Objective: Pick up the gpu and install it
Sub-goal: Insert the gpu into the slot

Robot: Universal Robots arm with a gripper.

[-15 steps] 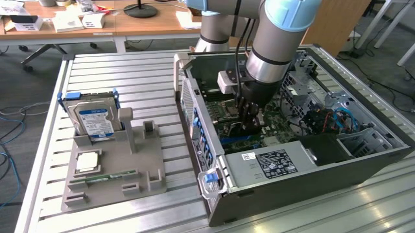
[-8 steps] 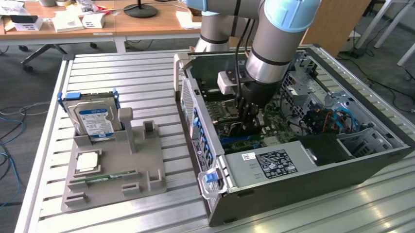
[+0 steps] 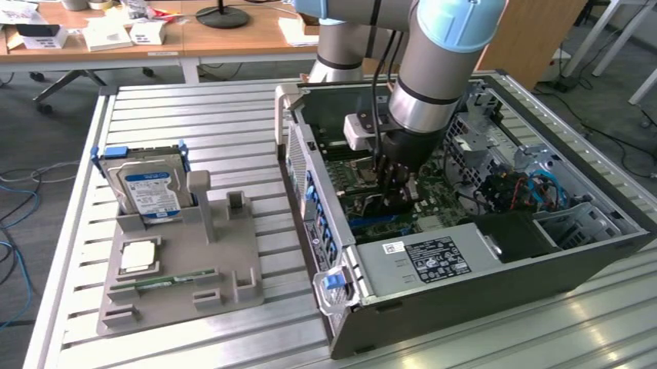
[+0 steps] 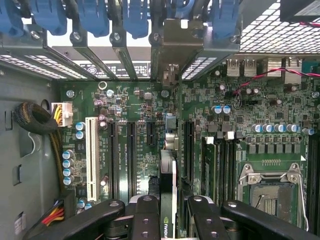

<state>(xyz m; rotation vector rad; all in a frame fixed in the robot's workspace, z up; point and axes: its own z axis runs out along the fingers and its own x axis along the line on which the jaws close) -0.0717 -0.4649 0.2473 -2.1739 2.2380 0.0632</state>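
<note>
Gripper: the gripper [image 4: 171,220] is clamped on the gpu [image 4: 168,180], one dark finger [image 4: 145,215] on each face of the card.
Gpu: held on edge, thin side towards the wrist camera, inside the open computer case [image 3: 482,300], lined up along the expansion slots [image 4: 131,150] of the motherboard [image 4: 135,100].
Card end: its silver end bracket [image 4: 174,47] stands at the case's rear wall, between the slot covers.
Seating: cannot tell whether the edge connector is fully home in its slot.
Arm: in the exterior view it reaches straight down into the case.
Fixture: the grey fixture [image 3: 175,292], at the exterior view's left, holds the hard drive [image 3: 149,192] and the RAM stick [image 3: 165,280].
Progress: pick-up judged done and the card brought to its slot; seating unconfirmed and release not yet made.
</note>
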